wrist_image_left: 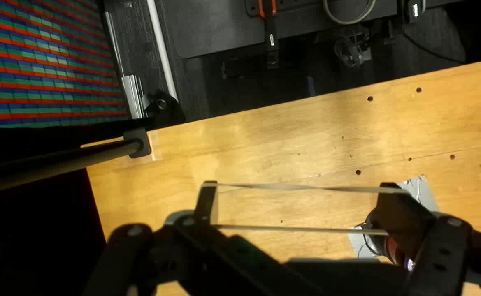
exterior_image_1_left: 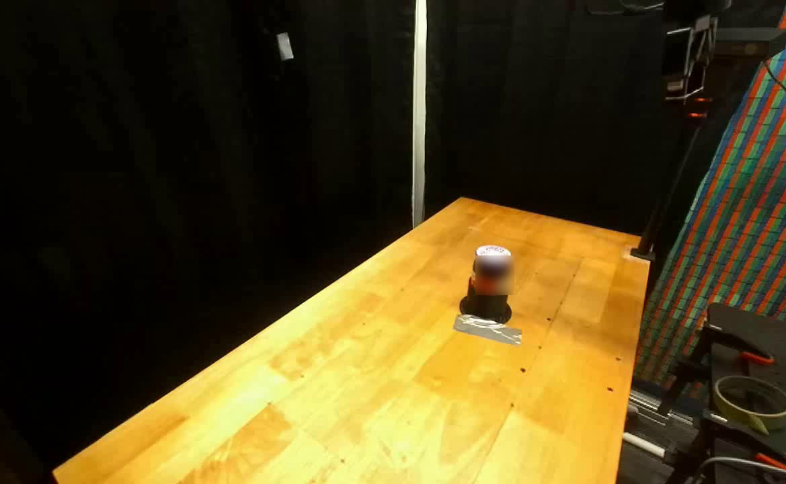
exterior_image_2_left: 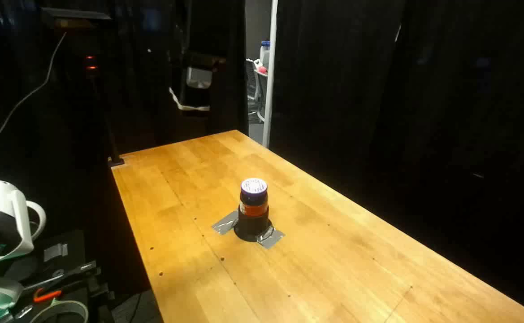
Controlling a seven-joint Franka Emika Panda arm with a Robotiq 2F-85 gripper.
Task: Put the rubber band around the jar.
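The jar [exterior_image_2_left: 253, 206], dark with an orange-red band and pale lid, stands upright on a black taped-down base [exterior_image_2_left: 247, 232]. It also shows in an exterior view [exterior_image_1_left: 492, 272], partly blurred. In the wrist view the jar [wrist_image_left: 392, 248] is mostly hidden behind my right-hand finger. My gripper [wrist_image_left: 300, 207] is open, its fingers wide apart. A pale rubber band [wrist_image_left: 283, 186] is stretched around both fingers; its upper strand is twisted. The gripper is apart from the jar. It appears as a dark shape high above the table in both exterior views [exterior_image_1_left: 692, 64] [exterior_image_2_left: 194, 92].
Grey tape [exterior_image_2_left: 226, 222] holds the base to the wooden table [exterior_image_2_left: 333, 260]. A pole [wrist_image_left: 139, 144] stands at a table corner. A side surface with a tape roll [exterior_image_1_left: 752, 403] and clamps lies beyond the table's edge. Black curtains hang around.
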